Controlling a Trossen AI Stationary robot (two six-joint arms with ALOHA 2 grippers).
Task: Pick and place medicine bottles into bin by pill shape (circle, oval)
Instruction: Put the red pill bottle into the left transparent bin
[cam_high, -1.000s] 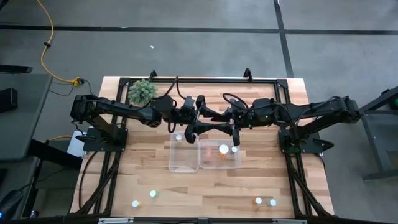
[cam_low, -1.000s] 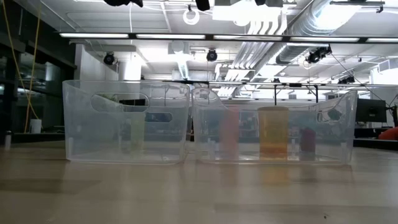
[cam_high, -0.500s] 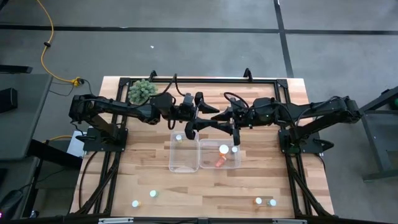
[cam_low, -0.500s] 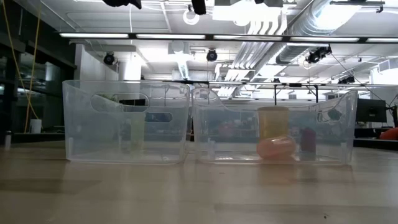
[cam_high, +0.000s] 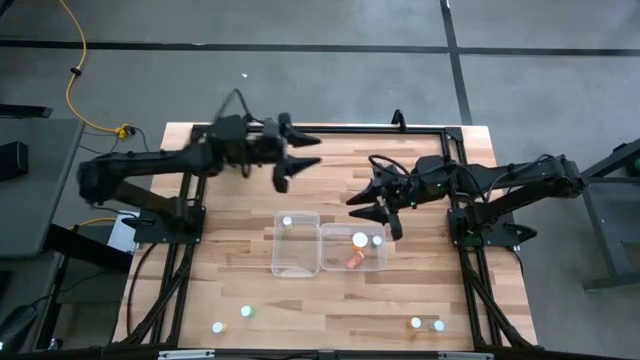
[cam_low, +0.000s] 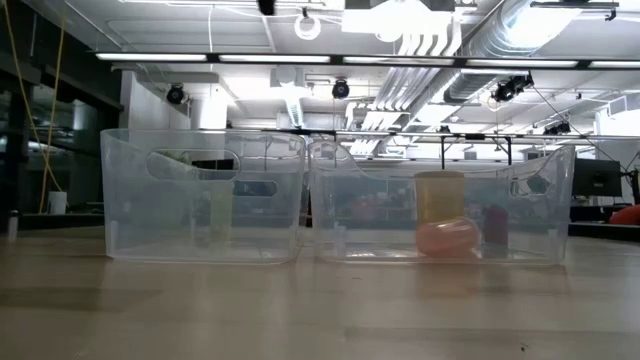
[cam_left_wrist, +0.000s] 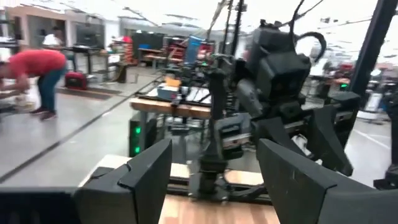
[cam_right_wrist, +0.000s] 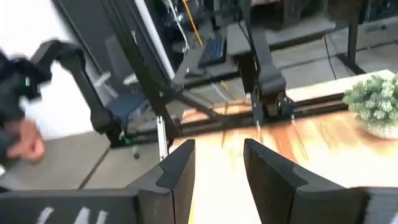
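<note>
Two clear bins stand side by side mid-table: the left bin (cam_high: 296, 262) and the right bin (cam_high: 338, 262). The left bin holds one white-capped bottle (cam_high: 287, 221). The right bin holds two upright capped bottles (cam_high: 359, 239) (cam_high: 377, 240) and an orange bottle (cam_high: 354, 260) lying on its side, which also shows in the low view (cam_low: 445, 237). Several more bottles stand near the table's near edge. My left gripper (cam_high: 305, 160) is open and empty, above the far left of the table. My right gripper (cam_high: 372, 215) is open and empty, just beyond the right bin's far edge.
Loose bottles stand at the near left (cam_high: 246, 312) (cam_high: 217, 327) and the near right (cam_high: 415, 322) (cam_high: 437, 325). A fuzzy green plant ball shows in the right wrist view (cam_right_wrist: 376, 102) at the far left of the table. A black frame (cam_high: 420, 128) runs along the far edge.
My left gripper has drawn back from above the bins toward the table's far left corner. My right gripper has gone a little toward the right edge. The orange bottle in the right bin has dropped and come to lie on its side.
</note>
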